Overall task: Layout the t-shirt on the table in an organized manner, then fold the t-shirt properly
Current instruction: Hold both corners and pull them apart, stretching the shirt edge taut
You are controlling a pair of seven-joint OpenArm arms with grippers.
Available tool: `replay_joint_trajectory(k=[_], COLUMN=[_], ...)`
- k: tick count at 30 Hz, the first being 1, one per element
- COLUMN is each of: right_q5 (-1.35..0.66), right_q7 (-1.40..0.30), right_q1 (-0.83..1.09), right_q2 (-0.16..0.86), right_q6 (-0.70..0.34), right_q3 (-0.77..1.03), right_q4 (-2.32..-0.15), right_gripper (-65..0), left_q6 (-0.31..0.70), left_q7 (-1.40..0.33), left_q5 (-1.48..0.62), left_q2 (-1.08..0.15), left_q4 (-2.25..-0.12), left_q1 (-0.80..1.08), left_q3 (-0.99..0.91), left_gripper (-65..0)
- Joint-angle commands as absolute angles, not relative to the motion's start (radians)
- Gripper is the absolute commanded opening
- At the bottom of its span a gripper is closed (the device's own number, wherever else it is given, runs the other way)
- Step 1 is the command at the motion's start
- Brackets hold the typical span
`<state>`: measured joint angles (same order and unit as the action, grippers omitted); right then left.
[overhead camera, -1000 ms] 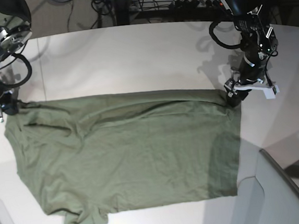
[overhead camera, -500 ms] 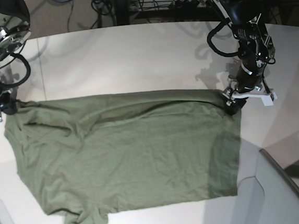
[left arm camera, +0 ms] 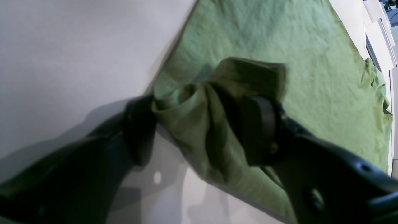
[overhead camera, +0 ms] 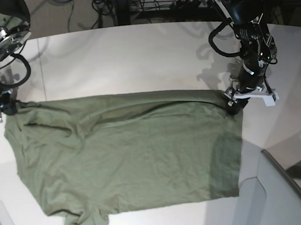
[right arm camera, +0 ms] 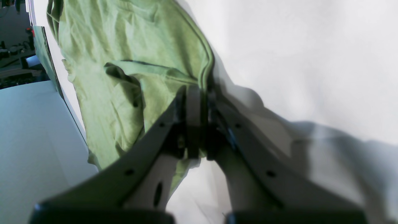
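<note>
A: Left wrist view, item one?

B: The t-shirt, olive cotton, judged light, limp, non-slippery. A bunched corner sits between the spread jaws of the left claw; the jaws stand apart, and whether they pinch the bunch I cannot tell. Bare white surface lies just beside the hem.

A: Right wrist view?

B: Right claw, jaws pressed together on a stitched edge of the shirt. Seams and corners look like the best holds; mid-cloth would only bunch.

A: Base view?

B: Shirt spread nearly flat across the middle of the surface, wrinkled, each far corner at a claw. Plenty of open room toward the far edge; the near edge is tight, with a grey panel at the near corner on the left arm's side.
</note>
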<state>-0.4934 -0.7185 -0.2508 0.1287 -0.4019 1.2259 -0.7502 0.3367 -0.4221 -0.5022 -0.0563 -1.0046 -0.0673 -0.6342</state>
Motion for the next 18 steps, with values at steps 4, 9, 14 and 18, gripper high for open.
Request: replay_joint_trajectory(k=[4, 9, 14, 18], right_q5=[-0.49, -0.49, -0.49, -0.49], right_q7=[-0.716, -0.717, -0.717, -0.719], right_q1=[-0.26, -0.26, -0.26, -0.26], right_q2=[0.143, 0.143, 0.143, 0.143], right_q6=[-0.401, -0.401, -0.401, -0.401], right_q3=[1.225, 1.228, 1.228, 1.227], right_q4=[-0.757, -0.757, -0.757, -0.757], right_gripper=[-64.4, -64.4, -64.4, -64.2], left_q6=[0.32, 0.283, 0.283, 0.283], left_q7=[-0.443, -0.443, -0.441, -0.441], left_q5=[-0.496, -0.496, -0.496, -0.495], left_q2=[-0.065, -0.065, -0.065, -0.067], left_q4=[-1.009, -1.009, -1.007, -0.947], left_q1=[-0.074, -0.076, -0.076, -0.101], left_q3=[-0.638, -0.633, -0.633, -0.636], left_gripper=[-38.5, -44.6, -47.7, -65.0])
